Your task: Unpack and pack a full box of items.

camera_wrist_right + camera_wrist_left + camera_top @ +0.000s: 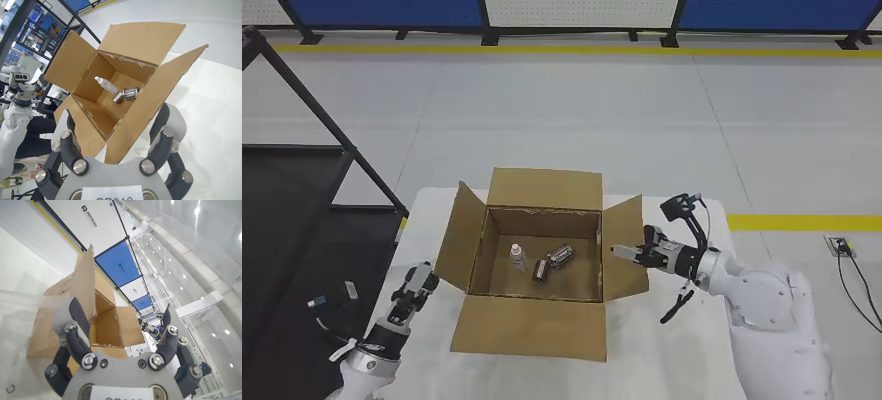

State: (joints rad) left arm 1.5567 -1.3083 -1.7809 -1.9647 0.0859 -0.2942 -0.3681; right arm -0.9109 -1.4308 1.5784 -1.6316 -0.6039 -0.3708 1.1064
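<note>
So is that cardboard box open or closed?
Open. The cardboard box has four flaps spread outward, and a white bottle shows inside.

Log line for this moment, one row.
box: open | inside: white bottle, metal parts | left gripper: open, beside box | right gripper: open, near flap

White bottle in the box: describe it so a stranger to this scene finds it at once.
An open cardboard box stands mid-table, flaps spread. On its floor are three small things close together. The white bottle is the slim one with a narrow nozzle; its neighbours, two metal parts, are grey and shiny.
</note>
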